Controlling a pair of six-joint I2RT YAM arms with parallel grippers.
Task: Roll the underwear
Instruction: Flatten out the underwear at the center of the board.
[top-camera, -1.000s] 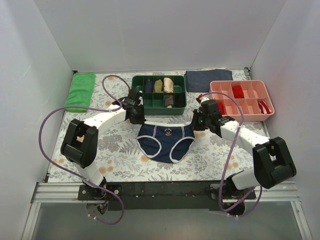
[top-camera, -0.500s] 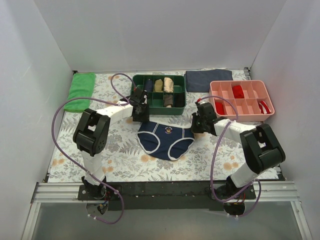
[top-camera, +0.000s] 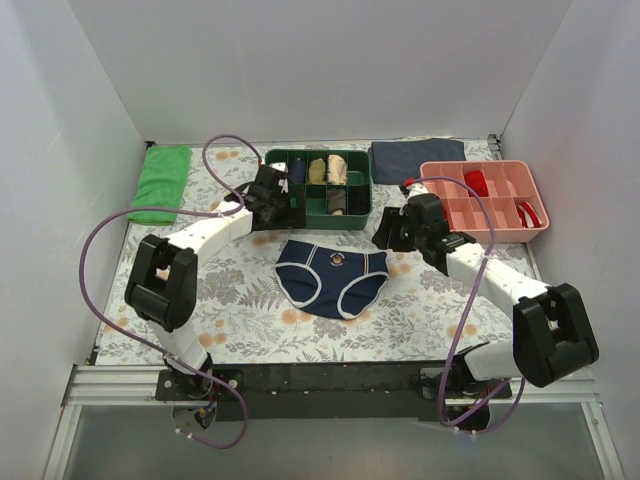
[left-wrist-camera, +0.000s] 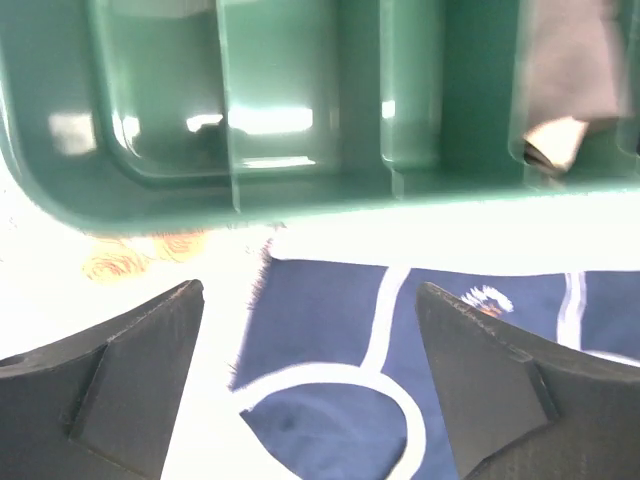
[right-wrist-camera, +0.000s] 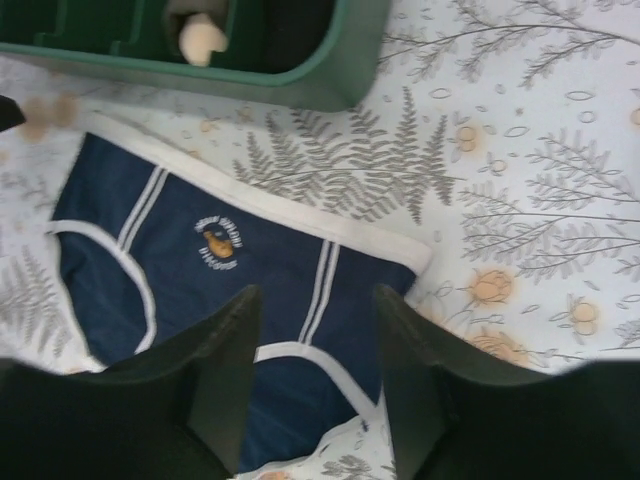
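Left fingers (left-wrist-camera: 130, 380) gape near underwear (top-camera: 333, 277) on fern-printed table (top-camera: 240, 290), white walls (top-camera: 320, 70) around.

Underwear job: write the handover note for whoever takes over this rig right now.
Left gripper: jaws open, holding nothing, near the waistband corner on its side, close to the green tray.
Right gripper: jaws open, holding nothing, near the other waistband corner.
The underwear: spread flat on the floral table, waistband toward the tray, emblem up.
Done: garment laid out flat.
Left: the whole roll; no fold or roll started.
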